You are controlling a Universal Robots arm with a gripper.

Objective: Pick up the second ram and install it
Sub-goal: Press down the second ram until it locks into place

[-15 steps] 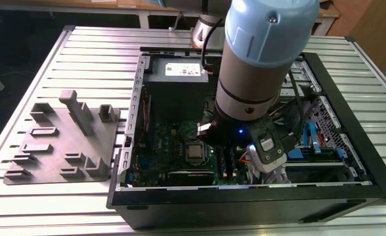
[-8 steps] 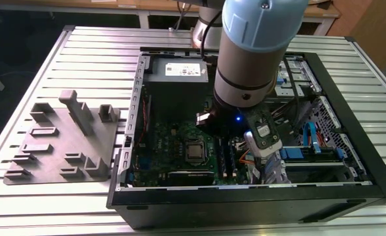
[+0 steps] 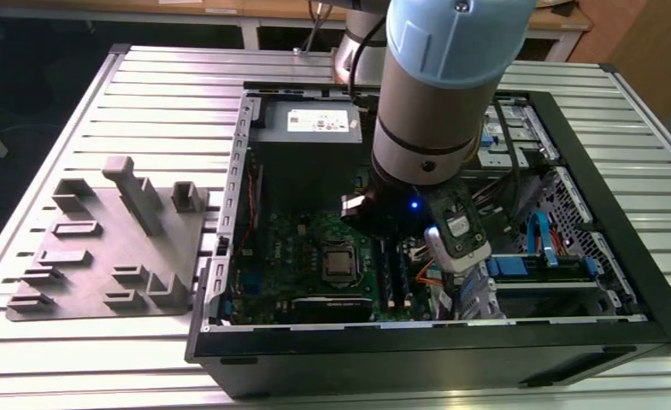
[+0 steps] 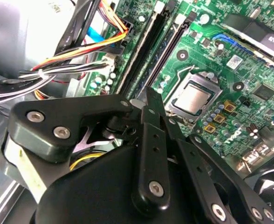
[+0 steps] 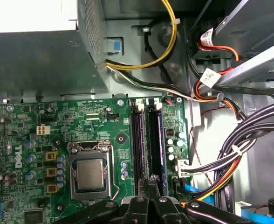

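Observation:
My gripper (image 4: pixel 149 97) is shut, its black fingers pressed together with nothing showing between them. In both wrist views its tip (image 5: pixel 153 180) hovers just over the near end of the two long black memory slots (image 5: pixel 146 140) on the green motherboard (image 5: pixel 58 126). The slots (image 4: pixel 155 51) run side by side beside the CPU socket (image 4: pixel 193 98). The second ram is out of view as a separate stick. Seen edge-on, I cannot tell whether a stick sits in either slot. In the exterior view the arm (image 3: pixel 432 102) reaches down into the open computer case (image 3: pixel 609 256).
A grey fixture plate (image 3: pixel 107 248) with raised blocks lies on the slatted table at the exterior view's left. Bundled cables (image 5: pixel 230 158) and orange-yellow wires (image 4: pixel 90 51) crowd the space beside the slots. The power supply (image 5: pixel 39 51) and drive bays (image 3: pixel 540 256) fill the case around the board.

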